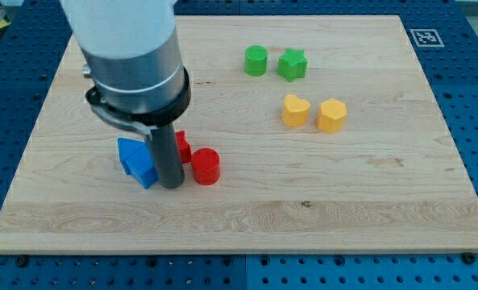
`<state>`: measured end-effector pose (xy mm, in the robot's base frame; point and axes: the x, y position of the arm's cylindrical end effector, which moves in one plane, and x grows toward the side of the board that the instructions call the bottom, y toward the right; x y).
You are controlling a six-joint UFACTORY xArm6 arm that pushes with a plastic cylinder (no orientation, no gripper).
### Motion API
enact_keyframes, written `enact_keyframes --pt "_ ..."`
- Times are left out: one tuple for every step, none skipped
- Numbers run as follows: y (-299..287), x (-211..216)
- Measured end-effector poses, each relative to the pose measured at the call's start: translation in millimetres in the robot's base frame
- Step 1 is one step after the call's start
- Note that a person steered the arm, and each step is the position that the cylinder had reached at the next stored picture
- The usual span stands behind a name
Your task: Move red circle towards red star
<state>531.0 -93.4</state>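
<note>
Now my tip (172, 185) sits just beside the red circle (205, 167).

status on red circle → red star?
Nearly done: red circle sits close beside the red star, a sliver apart or touching; the rod hides most of the star. In hand: my tip rests just left of the circle, next to the blue block. Left: at most a final nudge.
</note>
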Motion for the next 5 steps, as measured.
enact_keyframes --pt "-9 -22" --pt "-9 -31" --pt "-6 -32" --pt "5 -25" --pt "9 -2"
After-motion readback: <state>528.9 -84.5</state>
